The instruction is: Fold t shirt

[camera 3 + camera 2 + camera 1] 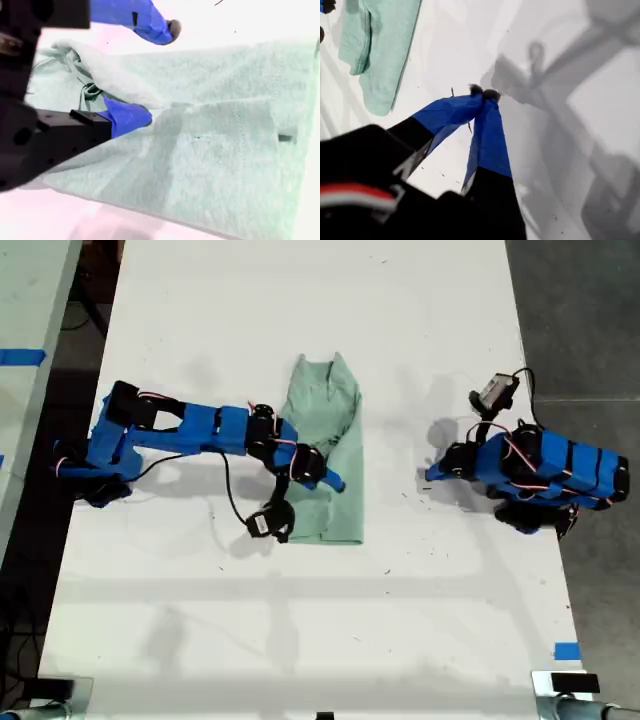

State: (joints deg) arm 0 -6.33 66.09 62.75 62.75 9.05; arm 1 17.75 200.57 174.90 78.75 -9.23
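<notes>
- Lying on the white worktop [300, 640] near its middle, the shirt [335, 430] is a pale mint-green cloth folded into a long narrow strip.
- In the exterior view the strip runs up and down, with a notched, pointed end at the top and a squarer, wider end at the bottom.
- One long fold lies over the strip's upper half, leaving a soft raised ridge along it.
- The second wrist view shows a fine knit, a stitched hem line and a bunched roll of cloth [107, 75] near the fingers.
- My second tool [150, 70] is over the shirt, on the arm reaching in from the exterior view's left.
- Its jaws stand apart: one blue finger [127, 116] rests on the cloth beside the bunched roll, while the other [150, 22] is lifted clear above it.
- I cannot tell whether any cloth is caught between them.
- My first tool [484, 95] is on the arm at the exterior view's right, well apart from the shirt.
- Its blue-taped fingers meet at the tips with nothing between them, above bare worktop.
- In that wrist view the shirt [380, 50] shows as a long green strip with two layered ends, far from the tips.
</notes>
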